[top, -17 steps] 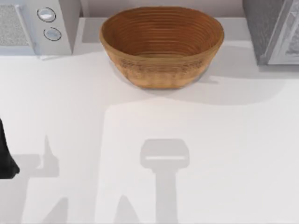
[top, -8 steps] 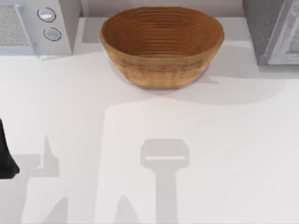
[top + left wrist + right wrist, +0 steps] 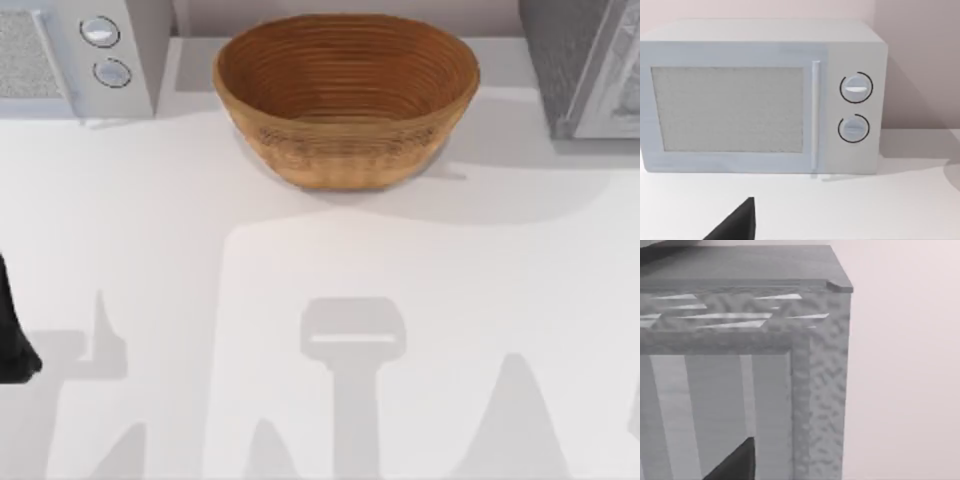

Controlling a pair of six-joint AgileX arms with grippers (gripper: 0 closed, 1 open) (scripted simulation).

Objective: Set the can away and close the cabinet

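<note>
cabinet first: the grey, rough-textured box cabinet [image 3: 560, 60] is standing straight ahead of your right pincer [image 3: 735, 462] and close to it, its upright front corner facing the wrist camera, so the right arm is looking like the nearer one for the closing push. where the can is lying from either pincer, or which way its long axis is running, you cannot tell. whether the right pincer is released or clenched you cannot tell either. the same is going for the left pincer [image 3: 737, 222], which is pointing at the pale grey microwave oven [image 3: 760, 95]. the top view is giving you the woven brown basket [image 3: 345, 100] sitting between the two appliances, while the right wrist view is giving you the cabinet's front frame up close.
</note>
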